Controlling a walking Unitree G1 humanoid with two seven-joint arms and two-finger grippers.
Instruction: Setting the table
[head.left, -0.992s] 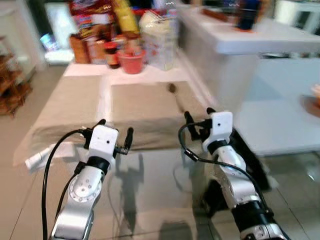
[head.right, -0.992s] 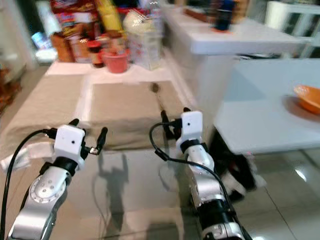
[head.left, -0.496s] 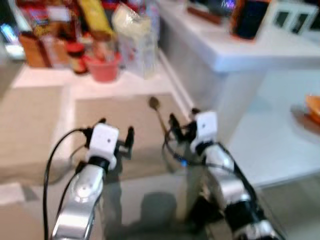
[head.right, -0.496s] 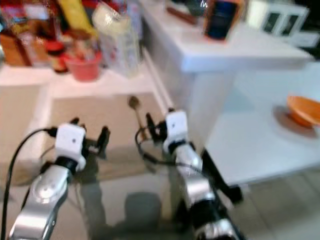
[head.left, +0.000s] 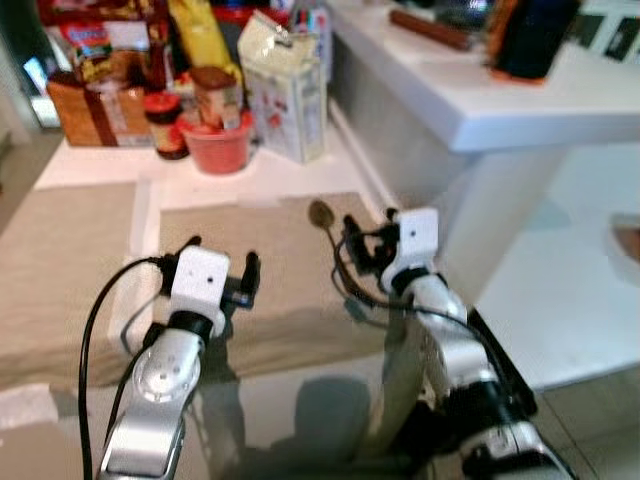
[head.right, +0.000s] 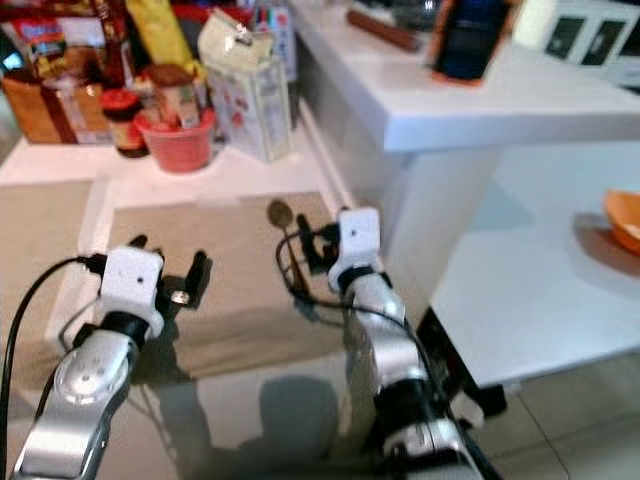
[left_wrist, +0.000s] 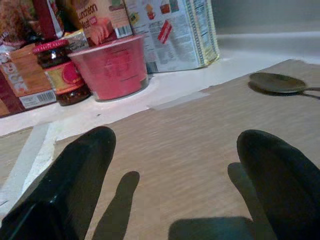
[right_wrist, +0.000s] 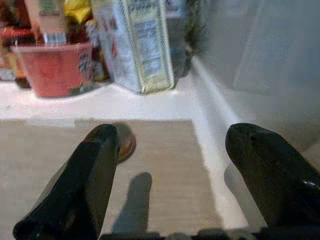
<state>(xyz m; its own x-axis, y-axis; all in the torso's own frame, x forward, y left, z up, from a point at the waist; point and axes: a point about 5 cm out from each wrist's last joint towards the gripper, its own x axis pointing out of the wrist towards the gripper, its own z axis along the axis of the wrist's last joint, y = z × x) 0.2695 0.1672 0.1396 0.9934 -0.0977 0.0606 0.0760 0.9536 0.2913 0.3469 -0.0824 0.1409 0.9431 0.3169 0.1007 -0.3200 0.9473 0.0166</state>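
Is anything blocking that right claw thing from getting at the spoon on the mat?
Nothing visible does. The right gripper is open, just above the beige placemat, and the spoon lies just left of its fingers with only bare mat between them. The pink cup and carton stand further back.

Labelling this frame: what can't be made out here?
- spoon: handle partly hidden by the right gripper's cable in the left eye view, cut by the edge in the left wrist view.
- orange bowl: cut by the right eye view's edge.
- Labels on the pink cup: too blurred to read.
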